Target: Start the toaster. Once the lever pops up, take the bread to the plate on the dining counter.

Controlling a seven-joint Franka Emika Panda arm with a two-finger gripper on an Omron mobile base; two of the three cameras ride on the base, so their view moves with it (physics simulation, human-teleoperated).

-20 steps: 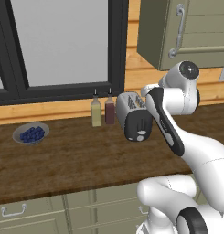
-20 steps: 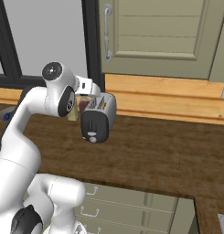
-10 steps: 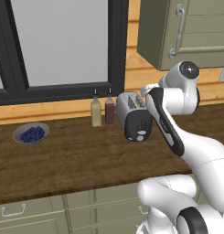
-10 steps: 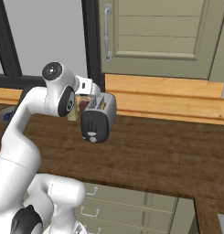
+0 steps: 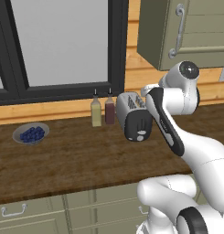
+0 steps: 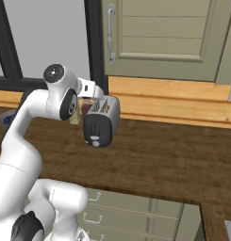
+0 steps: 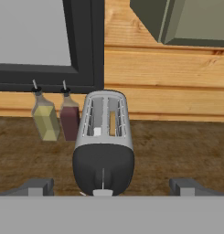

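A robot arm holds steady over the worktop, exactly where it was a second ago, with the toaster (image 5: 135, 118) and everything around it unmoved. The gripper (image 7: 111, 186) hangs with its jaws spread wide and nothing between them, one finger (image 7: 33, 186) on either side of the toaster's black end panel as seen from the hand.

The toaster stands on the dark wooden worktop (image 5: 72, 157) beneath the window, just beside two small bottles, one yellowish (image 7: 45, 119) and one dark red (image 7: 69, 118). A slice of bread (image 7: 112, 123) sits low in one of its two slots. The lever (image 7: 103, 176) shows as a pale tab at the bottom of the slot in the end panel, apparently already pressed down. A bowl of blueberries (image 5: 30, 134) lies well apart to the left.

Since nothing has shifted, the arm appears to be waiting: the toaster looks started, and the lever has to pop up before any bread can go to the plate.
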